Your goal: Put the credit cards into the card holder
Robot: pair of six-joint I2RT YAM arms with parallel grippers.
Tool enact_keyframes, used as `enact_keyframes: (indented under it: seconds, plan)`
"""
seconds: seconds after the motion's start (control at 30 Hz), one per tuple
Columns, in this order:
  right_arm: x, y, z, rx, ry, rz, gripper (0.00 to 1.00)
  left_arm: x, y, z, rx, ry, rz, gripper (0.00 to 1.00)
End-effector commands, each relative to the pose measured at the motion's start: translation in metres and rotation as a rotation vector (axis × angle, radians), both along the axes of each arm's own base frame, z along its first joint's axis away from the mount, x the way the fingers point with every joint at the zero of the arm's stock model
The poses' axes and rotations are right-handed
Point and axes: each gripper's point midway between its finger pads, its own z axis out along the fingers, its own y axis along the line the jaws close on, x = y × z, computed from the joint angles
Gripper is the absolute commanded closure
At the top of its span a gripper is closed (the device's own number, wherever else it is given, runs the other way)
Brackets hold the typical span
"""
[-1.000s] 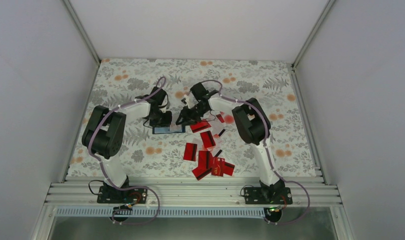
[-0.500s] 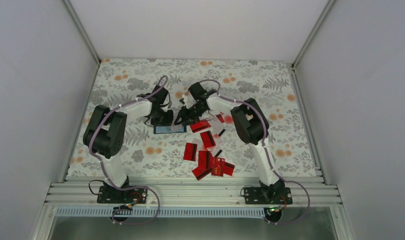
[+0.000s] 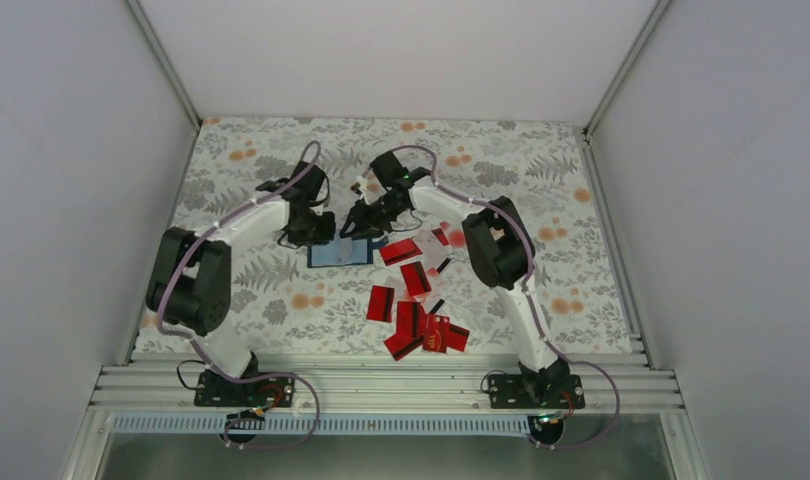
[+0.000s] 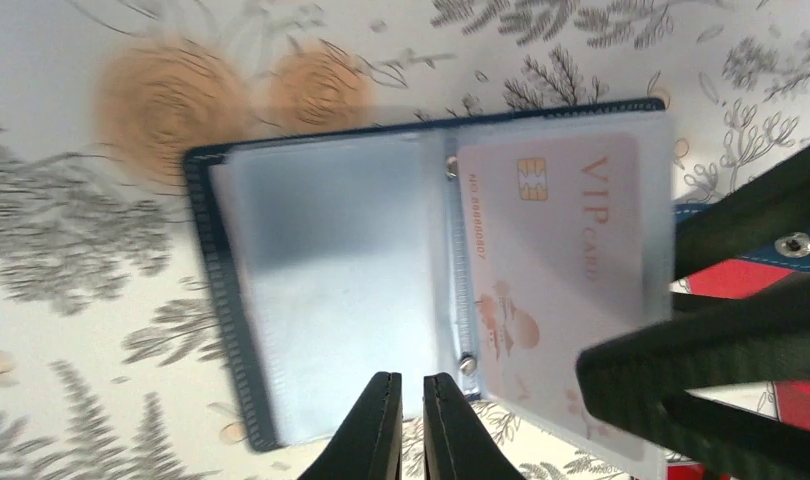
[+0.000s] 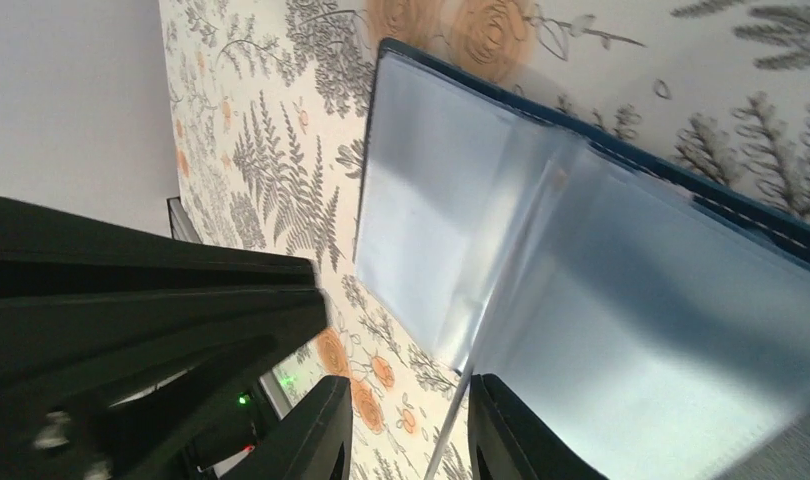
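One card holder (image 4: pixel 321 290) lies open; left jaws clenched, right jaws parted astride its sleeve.

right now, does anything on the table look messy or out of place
The red credit cards lie scattered and overlapping at odd angles beside the open card holder, not stacked. In the right wrist view, one clear sleeve looks lifted off its pages.

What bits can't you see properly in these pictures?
Top view: the print on the loose red plastic cards is too small.
Left wrist view: the right claw covers the right edge of the open navy folding card holder.
Right wrist view: the holder's clear plastic sleeves run off the frame; glare hides any contents.
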Motion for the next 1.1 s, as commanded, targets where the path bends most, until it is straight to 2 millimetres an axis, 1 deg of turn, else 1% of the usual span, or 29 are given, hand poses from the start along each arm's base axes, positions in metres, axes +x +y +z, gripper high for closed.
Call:
enact_keyframes:
  seconds: [0.0,0.07,0.2,0.33,0.43,0.47,0.53,0.6,0.67,0.77,0.8,0.87,0.9,0.93,0.97,1.0,1.07]
  plan:
    - [-0.011,0.018,-0.001,0.010,0.028,0.046,0.69,0.003,0.026,0.034,0.046,-0.069,0.074,0.91]
    - [-0.012,0.025,-0.004,0.017,0.038,0.058,0.69,0.001,0.035,0.048,0.047,-0.103,0.102,0.90]
    - [-0.012,0.043,-0.004,0.040,0.053,0.078,0.69,-0.005,0.049,0.066,0.055,-0.149,0.147,0.88]
    - [-0.014,0.061,-0.003,0.076,0.072,0.093,0.69,-0.014,0.058,0.078,0.060,-0.176,0.173,0.87]
    - [-0.015,0.071,0.005,0.115,0.080,0.110,0.69,-0.019,0.063,0.088,0.060,-0.208,0.186,0.87]
    - [-0.014,0.075,0.014,0.137,0.069,0.117,0.69,-0.021,0.063,0.093,0.054,-0.224,0.188,0.86]
    - [-0.013,0.080,0.033,0.181,0.049,0.128,0.68,-0.023,0.065,0.104,0.046,-0.262,0.192,0.81]
    - [-0.012,0.083,0.053,0.222,0.023,0.135,0.67,-0.025,0.066,0.116,0.035,-0.305,0.190,0.75]
    - [-0.011,0.084,0.073,0.256,-0.003,0.144,0.66,-0.026,0.065,0.124,0.023,-0.331,0.177,0.68]
    - [-0.015,0.082,0.103,0.297,-0.035,0.162,0.64,-0.026,0.060,0.136,-0.006,-0.358,0.147,0.62]
    - [-0.016,0.080,0.112,0.302,-0.053,0.165,0.64,-0.027,0.056,0.141,-0.027,-0.373,0.129,0.59]
    - [-0.016,0.072,0.126,0.283,-0.098,0.158,0.63,-0.029,0.045,0.153,-0.089,-0.407,0.088,0.45]
    - [-0.014,0.065,0.132,0.263,-0.136,0.149,0.63,-0.029,0.040,0.158,-0.129,-0.421,0.073,0.32]
    - [-0.013,0.057,0.135,0.234,-0.169,0.138,0.63,-0.031,0.033,0.159,-0.175,-0.414,0.052,0.15]
    - [-0.012,0.047,0.137,0.201,-0.205,0.120,0.63,-0.032,0.026,0.158,-0.219,-0.405,0.031,0.04]
    - [-0.011,0.035,0.136,0.165,-0.232,0.098,0.62,-0.034,0.020,0.155,-0.246,-0.389,0.016,0.00]
    - [-0.014,0.008,0.134,0.119,-0.262,0.054,0.61,-0.038,0.012,0.149,-0.294,-0.369,-0.017,0.00]
